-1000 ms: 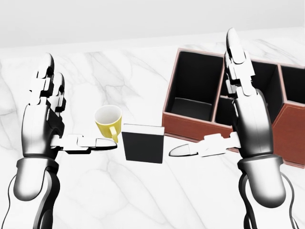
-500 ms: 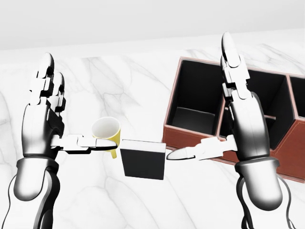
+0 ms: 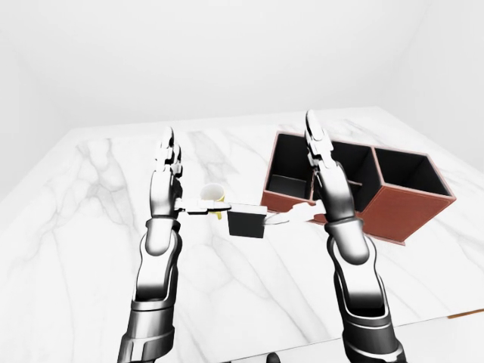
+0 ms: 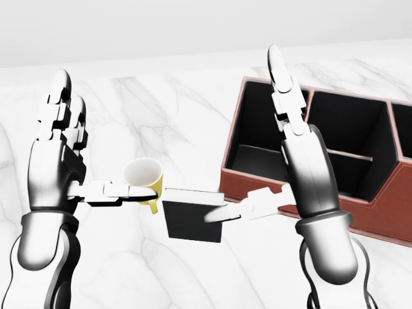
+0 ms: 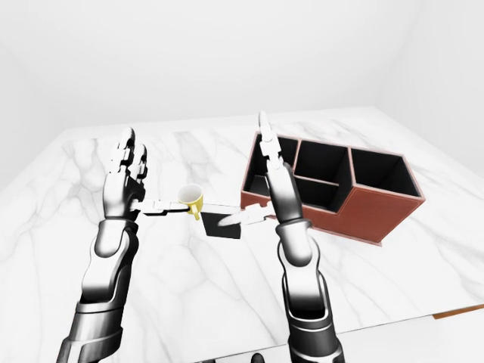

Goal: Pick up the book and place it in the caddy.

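Book: we have the black book (image 4: pixel 193 221) standing upright on the marble table (image 4: pixel 161 116), low and centre in the head view, just left of the caddy's near corner and not yet lifted.

Right hand: our right hand (image 4: pixel 293 164) stands with fingers pointing up and held close together, gripping nothing; its thumb (image 4: pixel 225 213) reaches left across the book's upper right corner, and we cannot tell if it touches the cover.

Left hand: our left hand (image 4: pixel 59 154) is open too, fingers upright, thumb (image 4: pixel 119 191) stretched right toward the mug and the book's left edge.

Why like this: we read the two thumbs as bracketing the book from either side, palms facing in, with the right hand alone moving in to grasp it.

Caddy: the brown caddy (image 4: pixel 360 212) sits to the right, upright, its black compartments open at the top; nothing shows in them, and the nearest one is just beyond the book.

Mug: a yellow mug (image 4: pixel 145 177) stands upright, mouth up, just beside the book's upper left corner and right by our left thumb.

In the way: the mug crowds the left side of the grasp and could get knocked; our right forearm covers part of the caddy's divider wall, and the caddy's wall must be cleared on the way in.
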Tool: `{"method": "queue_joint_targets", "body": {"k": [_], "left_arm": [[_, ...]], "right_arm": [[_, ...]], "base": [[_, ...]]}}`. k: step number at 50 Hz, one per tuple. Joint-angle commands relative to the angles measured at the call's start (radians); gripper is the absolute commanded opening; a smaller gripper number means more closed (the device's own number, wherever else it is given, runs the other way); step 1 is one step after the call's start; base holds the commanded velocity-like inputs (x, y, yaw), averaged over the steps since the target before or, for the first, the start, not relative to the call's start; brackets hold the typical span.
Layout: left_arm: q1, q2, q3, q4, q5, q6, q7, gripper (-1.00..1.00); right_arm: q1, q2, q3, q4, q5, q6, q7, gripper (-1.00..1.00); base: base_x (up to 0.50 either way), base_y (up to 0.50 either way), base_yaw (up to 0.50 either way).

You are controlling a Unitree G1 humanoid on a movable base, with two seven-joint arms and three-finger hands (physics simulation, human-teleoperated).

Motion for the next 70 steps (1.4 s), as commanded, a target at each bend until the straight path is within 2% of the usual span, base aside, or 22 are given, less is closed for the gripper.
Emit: {"method": "queue_joint_targets", "body": {"k": [1,12,21,27,29,39,50,57,63,70], "left_arm": [[-0.003,0.001,0.001,-0.005,-0.008,0.007,0.003,1.00],[-0.011,0.001,0.005,-0.007,-0.018,0.016,0.015,1.00],[-0.033,0.007,0.014,0.008,-0.024,0.005,0.043,1.00],[-0.050,0.012,0.020,0.013,-0.036,0.010,0.060,1.00],[-0.056,0.014,0.023,0.021,-0.035,0.003,0.069,1.00],[-0.092,0.026,0.037,0.043,-0.054,0.006,0.109,1.00],[-0.109,0.036,0.041,0.052,-0.069,0.007,0.130,1.00],[-0.111,0.036,0.043,0.045,-0.080,0.019,0.134,1.00],[-0.111,0.036,0.042,0.041,-0.084,0.023,0.134,1.00],[-0.113,0.037,0.044,0.042,-0.087,0.027,0.138,1.00]], "right_arm": [[-0.074,0.032,0.041,0.117,-0.026,0.000,-0.028,1.00],[-0.202,0.066,0.074,0.442,-0.100,0.000,-0.081,1.00],[-0.276,0.103,0.097,0.693,-0.212,0.000,-0.120,1.00],[-0.342,0.130,0.110,0.886,-0.288,0.000,-0.160,1.00],[-0.357,0.143,0.121,0.926,-0.318,0.000,-0.166,1.00],[-0.417,0.169,0.114,1.088,-0.394,0.000,-0.212,1.00],[-0.450,0.181,0.129,1.146,-0.462,0.000,-0.225,1.00],[-0.488,0.179,0.147,1.231,-0.590,0.000,-0.284,1.00],[-0.546,0.191,0.149,1.340,-0.660,0.000,-0.352,1.00],[-0.555,0.215,0.154,1.382,-0.718,0.000,-0.380,1.00]], "base": [[0.00,0.00,0.00],[0.00,0.00,0.00],[0.00,0.00,0.00],[0.00,0.00,0.00],[0.00,0.00,0.00],[0.00,0.00,0.00],[0.00,0.00,0.00],[0.00,0.00,0.00],[0.00,0.00,0.00],[0.00,0.00,0.00]]}}
